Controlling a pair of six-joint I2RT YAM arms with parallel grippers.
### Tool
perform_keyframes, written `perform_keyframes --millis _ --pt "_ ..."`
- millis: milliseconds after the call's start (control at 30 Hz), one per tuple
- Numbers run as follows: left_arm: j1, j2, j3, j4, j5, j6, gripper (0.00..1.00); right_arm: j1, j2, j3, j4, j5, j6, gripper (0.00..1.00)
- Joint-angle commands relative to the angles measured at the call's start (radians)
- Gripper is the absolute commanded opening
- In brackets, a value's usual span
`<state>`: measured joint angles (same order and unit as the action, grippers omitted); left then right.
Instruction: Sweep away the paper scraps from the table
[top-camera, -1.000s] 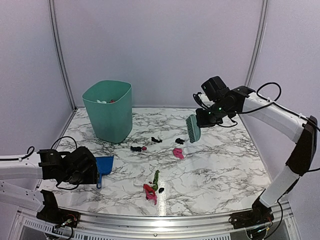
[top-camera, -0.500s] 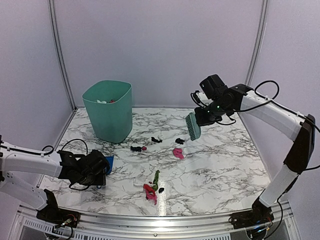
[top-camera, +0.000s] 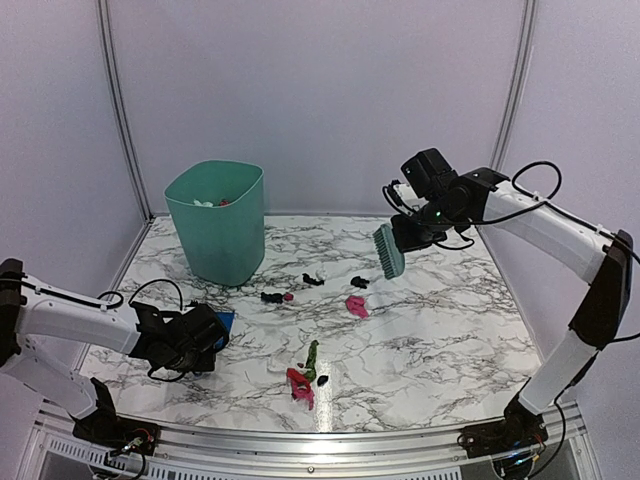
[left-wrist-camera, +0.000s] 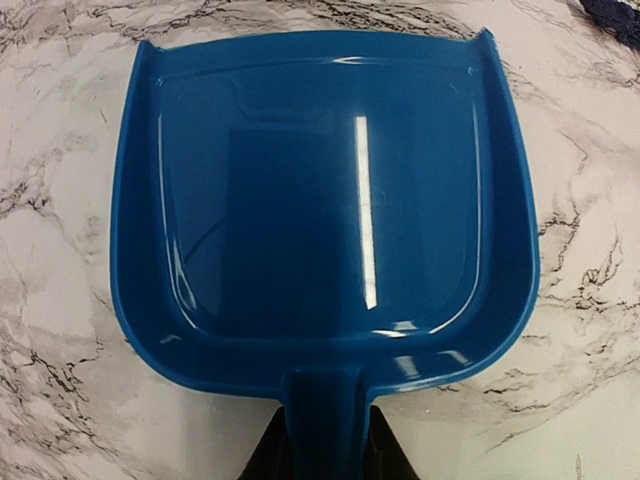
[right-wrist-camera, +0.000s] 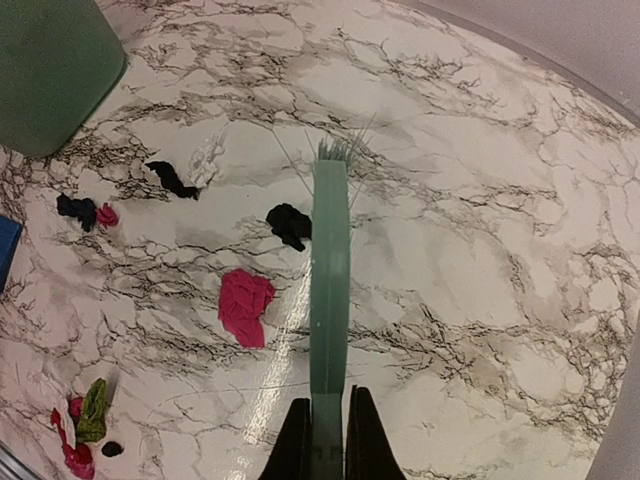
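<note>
Left gripper (left-wrist-camera: 327, 455) is seen clamped on the handle of the blue dustpan (left-wrist-camera: 320, 200), which is laid flat near the left edge of the table (top-camera: 440, 330). Right gripper (right-wrist-camera: 327, 440) is clenched on the mint-green brush (right-wrist-camera: 330, 270), held over the far right part. Paper scraps (right-wrist-camera: 245, 305) are scattered across the middle and toward the near edge.

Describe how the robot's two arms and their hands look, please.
Both the left arm and the right arm have white tubular links joined by black joints and black bases. Thin black cables loop beside them. The left hand and the right hand are black, with tapered fingers; a small green light glows near the right one.
</note>
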<state>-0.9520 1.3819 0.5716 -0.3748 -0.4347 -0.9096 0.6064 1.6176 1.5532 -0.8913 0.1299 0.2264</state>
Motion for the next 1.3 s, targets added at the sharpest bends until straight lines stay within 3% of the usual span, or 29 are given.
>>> perform_keyframes --millis 0,133,400,600,900,1267 --pt "-0.002 -0.013 0.007 0.004 -0.040 0.031 0.14 -0.007 -0.038 0.001 0.005 0.021 -0.016 0.00" --pt "-0.002 -0.082 0.008 -0.010 -0.016 0.083 0.06 -0.007 -0.048 0.001 0.005 0.018 -0.032 0.00" --pt "-0.005 -0.284 0.022 -0.107 0.149 0.238 0.07 -0.008 -0.089 0.003 -0.024 -0.004 -0.111 0.00" --pt "-0.031 -0.426 0.045 -0.171 0.242 0.253 0.04 -0.007 -0.142 -0.041 -0.038 -0.089 -0.121 0.00" --pt "-0.112 -0.415 0.207 -0.401 0.321 0.274 0.03 0.007 -0.217 -0.124 -0.030 -0.257 -0.142 0.00" --pt "-0.304 -0.388 0.281 -0.634 0.336 0.284 0.01 0.153 -0.165 -0.097 -0.067 -0.227 -0.092 0.00"
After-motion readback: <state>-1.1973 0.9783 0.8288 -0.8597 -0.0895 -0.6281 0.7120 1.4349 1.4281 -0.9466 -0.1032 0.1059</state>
